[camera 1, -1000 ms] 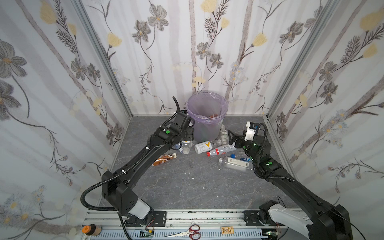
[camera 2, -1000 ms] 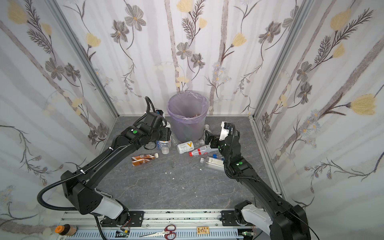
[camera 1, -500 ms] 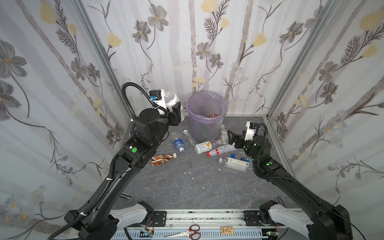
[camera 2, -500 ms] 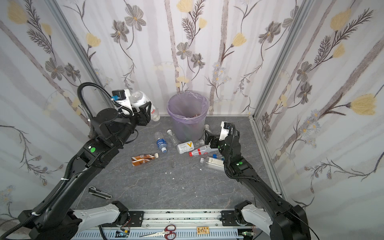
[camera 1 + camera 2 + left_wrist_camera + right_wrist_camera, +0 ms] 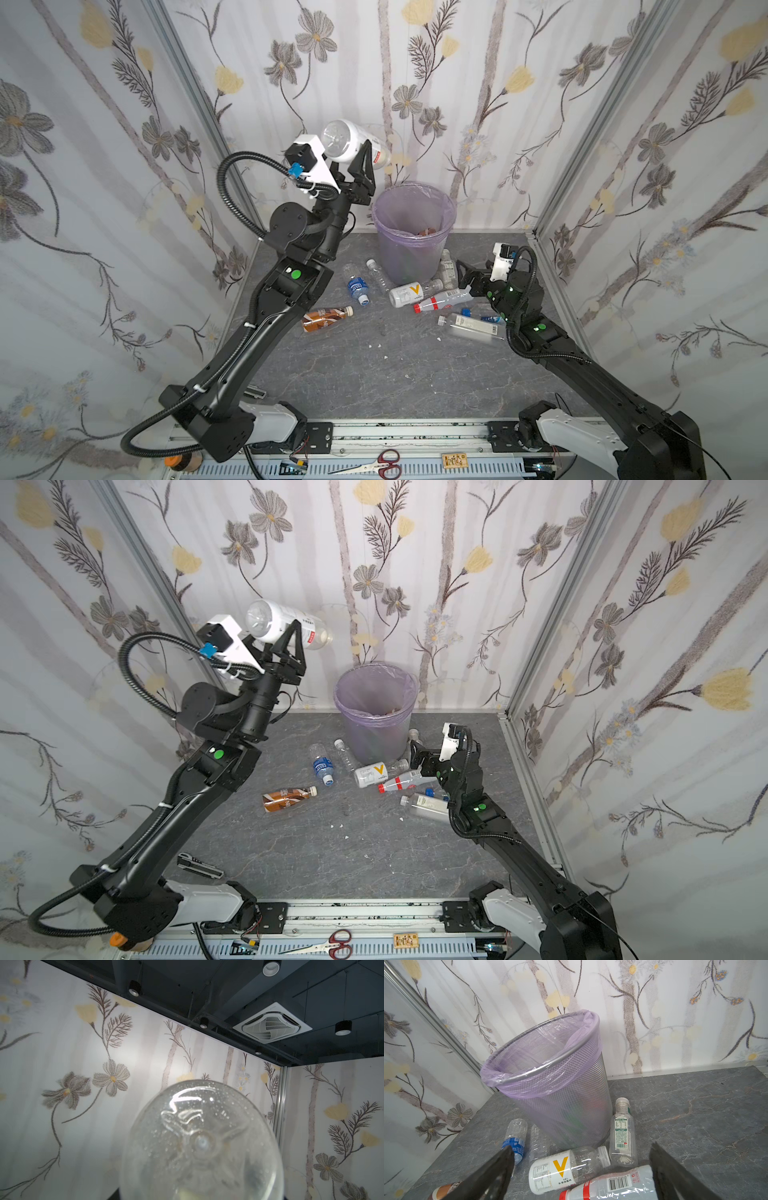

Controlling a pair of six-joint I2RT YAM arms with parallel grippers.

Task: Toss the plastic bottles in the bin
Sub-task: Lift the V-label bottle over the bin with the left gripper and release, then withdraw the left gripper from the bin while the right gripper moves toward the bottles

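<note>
White bottle [image 5: 345,141] lifted higher since, left fingers [image 5: 365,160] clamped on it, seemingly level, neck toward bin [image 5: 409,257], right fingers [image 5: 500,1169] spread

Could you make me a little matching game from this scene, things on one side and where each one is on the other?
1 bin
2 V bottle
3 brown bottle
4 white-labelled bottle

A held aloft in the left hand
B upright by the back wall
C lying beside the left arm
D lying right before the bin

Pairs: 1-B, 2-D, 3-C, 4-A.
</note>
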